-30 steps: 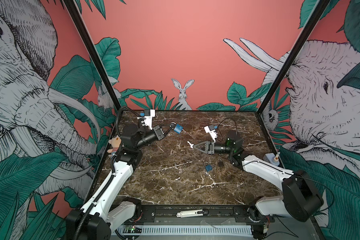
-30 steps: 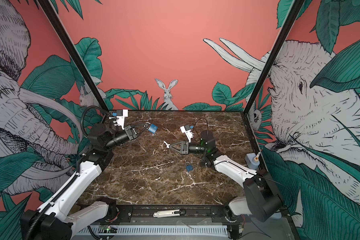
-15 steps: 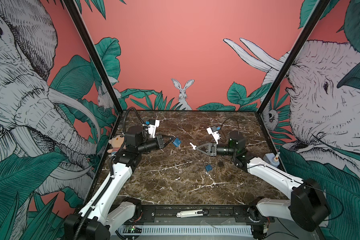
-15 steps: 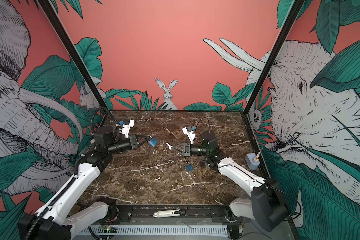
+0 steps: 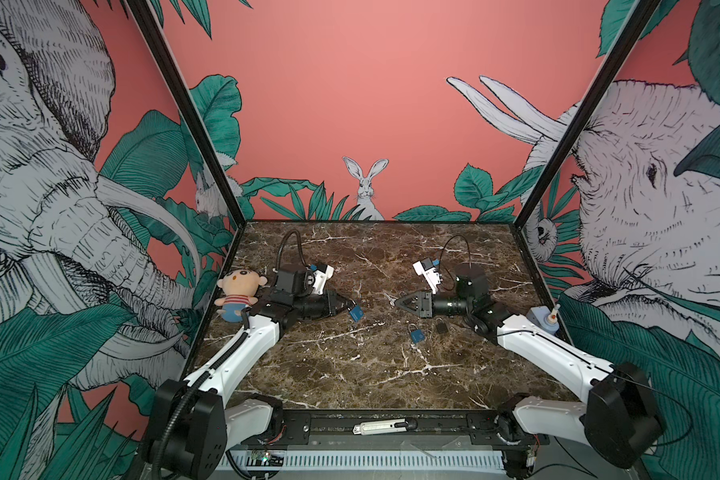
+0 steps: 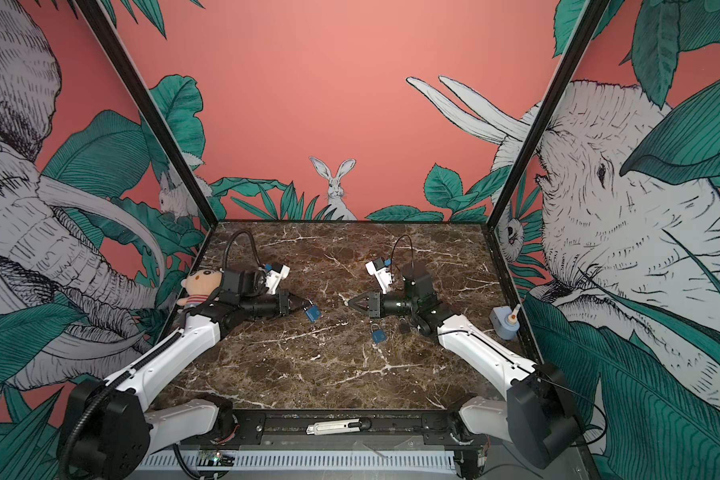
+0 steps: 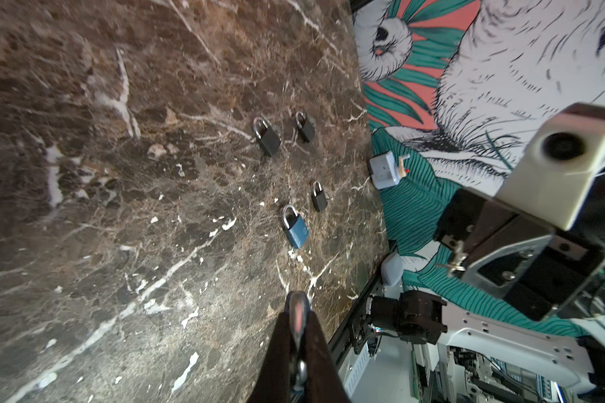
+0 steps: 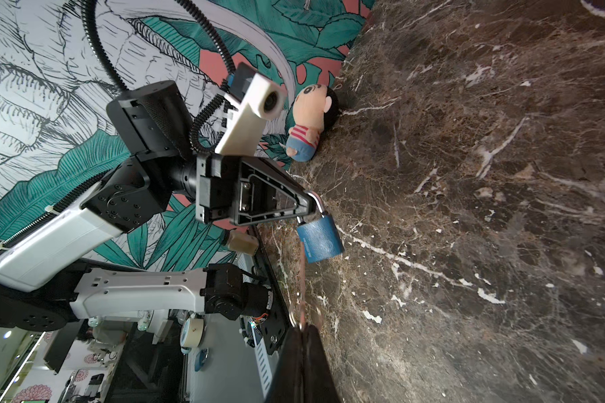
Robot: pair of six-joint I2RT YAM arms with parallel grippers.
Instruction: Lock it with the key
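My left gripper [image 5: 347,306] [image 6: 304,306] is shut on the steel shackle [image 7: 297,307] of a blue padlock [image 5: 355,313] [image 8: 320,240], which hangs from the jaws well above the marble at the left middle. Facing it from the right, my right gripper [image 5: 395,302] [image 8: 303,326] is shut on a small silver key [image 5: 390,298] [image 7: 455,260] that sticks out of its tips. A short gap separates the key and the held padlock. In the right wrist view the key is blurred.
A second blue padlock [image 5: 416,334] [image 7: 295,230] and black padlocks [image 7: 267,136] [image 7: 318,197] lie on the marble under the right arm. A plush doll [image 5: 237,293] sits at the left wall, a blue-white bottle [image 5: 543,320] at the right wall, and a utility knife [image 5: 385,427] on the front rail.
The left arm came down and toward the middle with the blue padlock, from high above the table to about half that height. The right gripper shifted slightly with the key.
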